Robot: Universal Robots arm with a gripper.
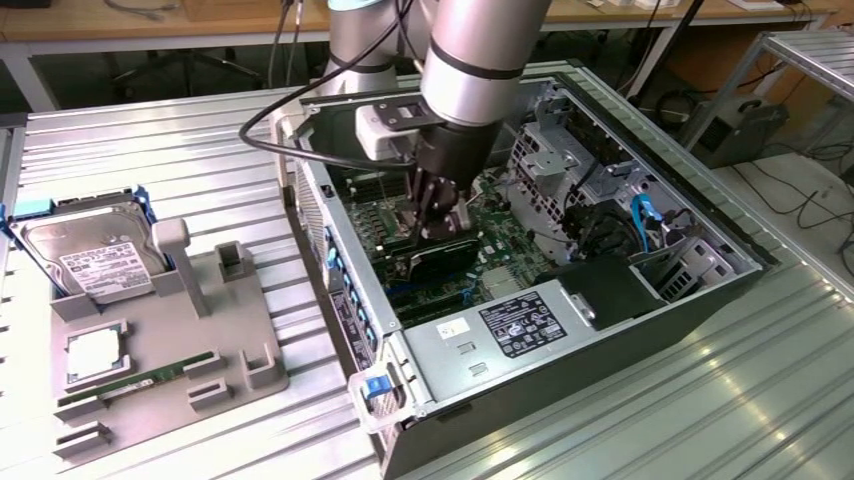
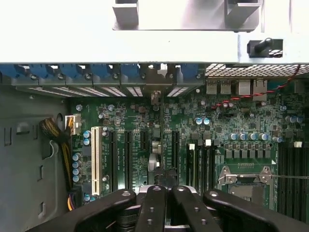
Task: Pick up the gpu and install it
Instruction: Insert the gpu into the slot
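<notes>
The gpu [image 1: 447,258] is a dark card with a black face, standing on edge on the motherboard [image 1: 501,240] inside the open computer case [image 1: 667,320]. In the wrist view I see the gpu [image 2: 155,145] edge-on in an expansion slot, its metal end reaching the case's rear wall. My gripper [image 1: 441,228] reaches down into the case right over the card's upper edge. Its black fingers [image 2: 153,208] are pressed together, so the gripper [image 2: 166,193] is shut. They do not pinch the card; whether they rest on it is hidden.
At the exterior view's left, a grey holder tray [image 1: 247,350] carries a silver hard drive [image 1: 96,262], a processor [image 1: 96,355] and a green memory stick [image 1: 134,385]. Inside the case are the power supply [image 1: 521,325], a drive cage [image 1: 561,150] and blue cables [image 1: 643,215].
</notes>
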